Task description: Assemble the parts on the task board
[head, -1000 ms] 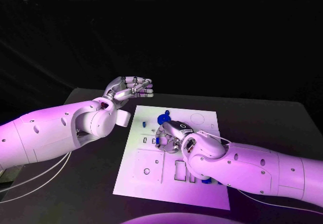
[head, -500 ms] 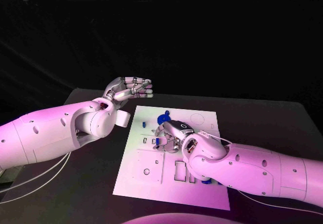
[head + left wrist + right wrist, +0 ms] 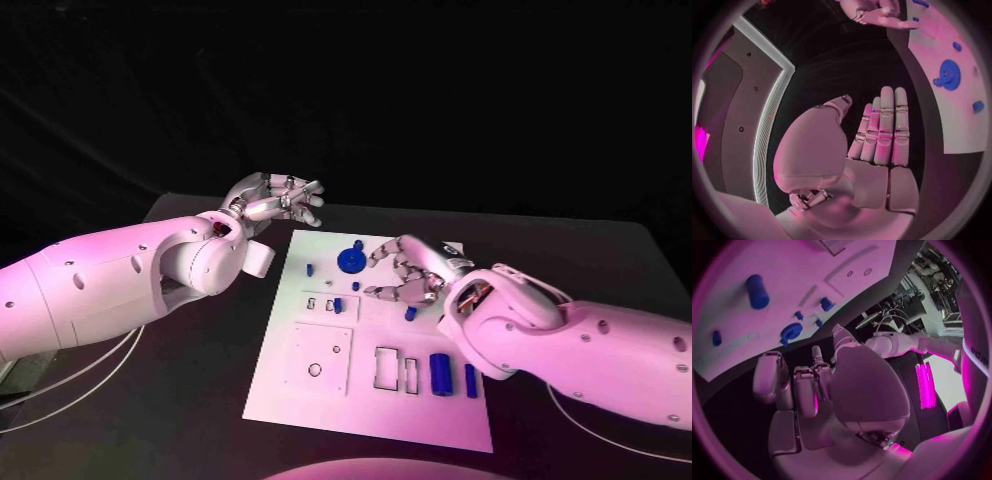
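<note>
Head view: the left hand (image 3: 278,196) is held over the surface (image 3: 188,330) just beyond the far left corner of the task board (image 3: 289,400), its fingers loosely curled and nothing held; in the left wrist view its fingers lie straight and together. The white board is found mid-surface. A blue gear (image 3: 352,259) is seated near the far edge, small blue pegs (image 3: 339,306) near the left middle, and two blue cylinders (image 3: 441,374) toward the near right corner. Several cut-outs are judged unfilled, so assembly appears partly done. The right hand (image 3: 408,272) is poised above the board's middle, fingers curled apart, nothing gripped.
</note>
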Action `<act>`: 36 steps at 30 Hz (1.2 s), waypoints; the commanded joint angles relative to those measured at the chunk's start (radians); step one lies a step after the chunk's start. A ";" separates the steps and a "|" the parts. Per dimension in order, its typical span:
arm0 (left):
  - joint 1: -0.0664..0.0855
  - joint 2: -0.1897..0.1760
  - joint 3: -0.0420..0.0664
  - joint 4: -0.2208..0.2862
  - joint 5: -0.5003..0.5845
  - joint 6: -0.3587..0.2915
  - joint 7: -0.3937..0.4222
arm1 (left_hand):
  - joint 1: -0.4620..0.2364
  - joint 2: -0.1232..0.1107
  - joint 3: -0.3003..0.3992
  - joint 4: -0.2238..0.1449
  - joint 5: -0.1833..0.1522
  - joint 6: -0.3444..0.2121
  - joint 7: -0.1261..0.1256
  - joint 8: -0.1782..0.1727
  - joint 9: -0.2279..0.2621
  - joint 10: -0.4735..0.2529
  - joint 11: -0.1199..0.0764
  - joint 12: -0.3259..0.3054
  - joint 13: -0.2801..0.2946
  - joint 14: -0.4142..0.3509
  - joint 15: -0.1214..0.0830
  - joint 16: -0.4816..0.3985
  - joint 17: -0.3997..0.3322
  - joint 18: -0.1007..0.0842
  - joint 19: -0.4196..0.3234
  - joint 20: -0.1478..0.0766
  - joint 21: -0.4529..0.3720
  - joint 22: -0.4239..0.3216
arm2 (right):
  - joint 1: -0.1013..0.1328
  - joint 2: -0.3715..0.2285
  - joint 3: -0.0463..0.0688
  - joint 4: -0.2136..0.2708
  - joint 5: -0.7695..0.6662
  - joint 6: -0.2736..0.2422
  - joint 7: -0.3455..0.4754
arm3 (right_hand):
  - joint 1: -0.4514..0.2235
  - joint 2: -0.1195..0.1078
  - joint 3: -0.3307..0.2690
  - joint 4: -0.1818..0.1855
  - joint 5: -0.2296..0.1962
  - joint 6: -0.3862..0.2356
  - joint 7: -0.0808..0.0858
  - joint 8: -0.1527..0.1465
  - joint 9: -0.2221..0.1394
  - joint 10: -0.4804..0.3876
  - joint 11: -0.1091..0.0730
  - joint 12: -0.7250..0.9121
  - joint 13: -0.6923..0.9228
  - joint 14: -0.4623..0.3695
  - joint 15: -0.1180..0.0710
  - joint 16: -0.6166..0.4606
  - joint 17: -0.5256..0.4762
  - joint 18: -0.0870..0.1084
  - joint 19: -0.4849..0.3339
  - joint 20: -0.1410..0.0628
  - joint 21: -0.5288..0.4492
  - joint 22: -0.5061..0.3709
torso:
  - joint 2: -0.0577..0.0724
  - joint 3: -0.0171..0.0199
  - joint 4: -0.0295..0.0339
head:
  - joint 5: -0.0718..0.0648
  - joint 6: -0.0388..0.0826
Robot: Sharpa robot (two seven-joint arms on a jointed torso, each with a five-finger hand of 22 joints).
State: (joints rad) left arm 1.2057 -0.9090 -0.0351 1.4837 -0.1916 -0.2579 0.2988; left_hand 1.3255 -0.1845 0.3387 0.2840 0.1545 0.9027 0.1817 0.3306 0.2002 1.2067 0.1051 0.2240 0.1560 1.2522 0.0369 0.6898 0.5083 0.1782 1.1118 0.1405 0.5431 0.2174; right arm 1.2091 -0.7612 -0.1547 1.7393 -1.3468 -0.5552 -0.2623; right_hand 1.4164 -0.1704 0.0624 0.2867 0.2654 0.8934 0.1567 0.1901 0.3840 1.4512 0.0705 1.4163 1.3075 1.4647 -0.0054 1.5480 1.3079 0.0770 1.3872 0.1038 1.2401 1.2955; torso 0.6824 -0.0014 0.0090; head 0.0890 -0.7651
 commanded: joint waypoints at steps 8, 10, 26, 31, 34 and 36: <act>0.009 -0.001 0.001 0.018 -0.450 0.251 -0.502 | -0.137 0.091 -0.121 0.015 0.009 -0.080 -0.102 0.434 0.283 0.031 -0.101 0.916 0.769 0.230 -0.089 0.731 0.742 -0.030 0.082 -0.089 0.589 0.518 | 0.065 -0.147 0.001 0.056 0.278 0.021 0.086 | 0.004 -0.001 0.002 0.003 0.003 0.015 -0.005 0.014 0.003 -0.006 -0.001 -0.004 0.101 0.083 0.004 -0.004 0.159 0.006 -0.006 0.000 -0.002 0.002 | -0.027 0.0130 -0.0113 | 0.014 -0.014; 0.012 0.004 0.002 0.019 -0.507 0.283 -0.571 | -0.144 0.103 -0.121 0.011 0.009 -0.080 -0.107 0.461 0.302 0.047 -0.102 0.960 0.818 0.236 -0.093 0.738 0.752 -0.035 0.085 -0.091 0.616 0.554 | 0.068 -0.157 0.001 0.050 0.290 0.022 0.085 | 0.004 -0.001 0.002 0.003 0.003 0.015 -0.005 0.014 0.003 -0.006 -0.001 -0.004 0.101 0.083 0.004 -0.004 0.159 0.006 -0.006 0.000 -0.002 0.002 | -0.031 0.0161 -0.0120 | 0.016 -0.017; 0.027 0.107 0.000 -0.026 -0.809 0.442 -0.791 | -0.228 0.109 -0.173 0.012 -0.007 -0.100 -0.119 0.536 0.368 0.045 -0.112 1.008 0.856 0.238 -0.102 0.739 0.746 -0.040 0.072 -0.096 0.663 0.606 | 0.075 -0.175 0.000 0.004 0.314 0.031 0.059 | -0.001 -0.002 -0.001 0.004 0.002 0.017 -0.006 0.018 0.003 -0.008 -0.002 -0.007 0.098 0.083 0.003 -0.005 0.156 0.007 -0.007 0.000 -0.005 0.000 | -0.041 0.0232 -0.0056 | 0.026 -0.034; 0.030 0.139 -0.007 -0.048 -0.831 0.464 -0.800 | -0.231 0.110 -0.175 0.012 -0.008 -0.102 -0.119 0.537 0.370 0.043 -0.112 1.007 0.854 0.237 -0.102 0.738 0.743 -0.039 0.071 -0.096 0.663 0.605 | 0.075 -0.172 0.000 -0.001 0.311 0.033 0.052 | -0.004 -0.002 -0.003 0.005 0.002 0.015 -0.006 0.018 0.003 -0.009 -0.002 -0.008 0.097 0.083 0.003 -0.005 0.156 0.008 -0.008 0.000 -0.007 -0.001 | -0.039 0.0222 -0.0068 | 0.029 -0.036; 0.030 0.153 -0.012 -0.057 -0.834 0.473 -0.802 | -0.232 0.111 -0.175 0.012 -0.008 -0.103 -0.119 0.537 0.370 0.042 -0.112 1.006 0.853 0.236 -0.102 0.737 0.742 -0.039 0.070 -0.096 0.663 0.604 | 0.075 -0.171 0.000 -0.002 0.310 0.033 0.048 | -0.004 -0.002 -0.003 0.005 0.002 0.015 -0.006 0.018 0.003 -0.009 -0.002 -0.008 0.097 0.083 0.003 -0.005 0.156 0.008 -0.008 0.000 -0.007 -0.001 | -0.038 0.0225 -0.0073 | 0.030 -0.038; 0.031 0.161 -0.014 -0.060 -0.834 0.480 -0.803 | -0.233 0.112 -0.176 0.012 -0.008 -0.104 -0.119 0.537 0.371 0.041 -0.112 1.006 0.852 0.236 -0.102 0.737 0.741 -0.039 0.070 -0.096 0.663 0.605 | 0.075 -0.170 0.000 -0.003 0.310 0.033 0.047 | -0.005 -0.002 -0.003 0.005 0.002 0.014 -0.006 0.018 0.003 -0.008 -0.002 -0.007 0.098 0.082 0.003 -0.005 0.155 0.007 -0.008 -0.001 -0.007 -0.001 | -0.037 0.0225 -0.0078 | 0.029 -0.039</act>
State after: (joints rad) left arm 1.2343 -0.7536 -0.0491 1.4253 -0.9919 0.1729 -0.4827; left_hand 1.1064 -0.0727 0.1685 0.2938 0.1510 0.8040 0.0622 0.8620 0.5696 1.2572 -0.0065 1.2316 1.0090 1.4650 -0.0607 1.4279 1.2512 0.1542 1.1881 0.0445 1.2034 0.8226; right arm 1.2845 -0.9326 -0.1548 1.7367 -1.0355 -0.5379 -0.2065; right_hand 1.4159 -0.1709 0.0624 0.2868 0.2654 0.9055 0.1520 0.2049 0.3862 1.4509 0.0701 1.4124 1.3073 1.4646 -0.0055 1.5480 1.3075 0.0770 1.3873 0.1038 1.2365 1.2957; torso 0.6436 0.0211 0.0022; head 0.1181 -0.8027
